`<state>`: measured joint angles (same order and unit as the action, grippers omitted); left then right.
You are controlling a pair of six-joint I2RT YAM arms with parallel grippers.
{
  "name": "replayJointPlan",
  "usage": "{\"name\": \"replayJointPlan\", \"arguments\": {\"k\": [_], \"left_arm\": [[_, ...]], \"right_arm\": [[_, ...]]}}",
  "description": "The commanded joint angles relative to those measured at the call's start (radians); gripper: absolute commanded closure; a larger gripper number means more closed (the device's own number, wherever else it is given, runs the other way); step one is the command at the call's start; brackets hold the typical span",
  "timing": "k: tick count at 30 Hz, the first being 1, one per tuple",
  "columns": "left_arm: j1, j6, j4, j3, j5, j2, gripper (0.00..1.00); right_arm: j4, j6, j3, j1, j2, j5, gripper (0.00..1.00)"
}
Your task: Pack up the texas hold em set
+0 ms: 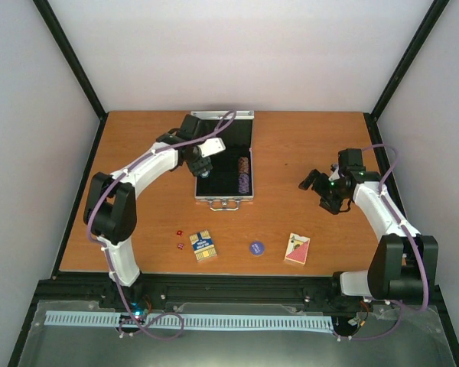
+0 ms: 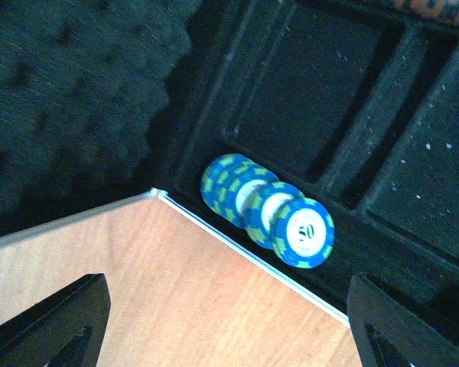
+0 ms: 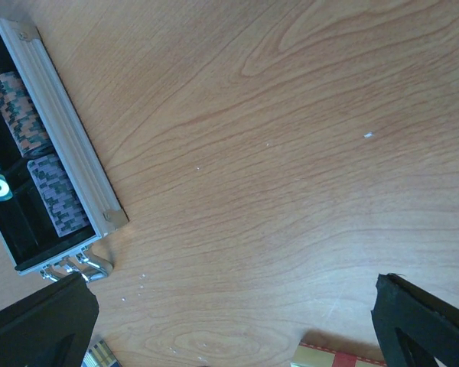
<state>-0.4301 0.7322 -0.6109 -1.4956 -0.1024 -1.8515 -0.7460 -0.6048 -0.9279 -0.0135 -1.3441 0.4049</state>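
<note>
Above the brown wooden bench (image 1: 306, 153) we hold our left end effector (image 2: 229, 325) open, empty, over blue round chips (image 2: 268, 210) stood edgewise to fit a slot of the silver aluminium case (image 1: 224, 197), right end effector (image 3: 229, 325) open too.

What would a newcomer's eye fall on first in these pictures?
First, the open silver case in the middle of the table, with the left gripper open above its left part, where a few blue chips lean in a black slot. Next, the pieces not yet packed, lying near the table's front edge: tiny red dice, a blue-yellow deck, a blue disc and a red deck.
</note>
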Motion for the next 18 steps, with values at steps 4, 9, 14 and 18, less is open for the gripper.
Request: {"name": "replayJointPlan", "arguments": {"k": [4, 9, 14, 18], "left_arm": [[0.007, -0.082, -0.001, 0.055, 0.033, 0.05, 0.01], [0.029, -0.11, 0.036, 0.099, 0.045, 0.082, 0.0], [0.04, -0.094, 0.082, 0.127, 0.027, 0.059, 0.0], [0.04, -0.083, 0.118, 0.134, 0.028, 0.031, 0.0]], "right_arm": [[0.011, 0.023, 0.008, -0.011, 0.013, 0.018, 0.0], [0.014, 0.023, 0.009, -0.011, 0.02, 0.022, 0.0], [0.016, 0.025, 0.009, -0.011, 0.02, 0.027, 0.0], [0.013, 0.024, 0.008, -0.01, 0.021, 0.029, 0.0]]}}
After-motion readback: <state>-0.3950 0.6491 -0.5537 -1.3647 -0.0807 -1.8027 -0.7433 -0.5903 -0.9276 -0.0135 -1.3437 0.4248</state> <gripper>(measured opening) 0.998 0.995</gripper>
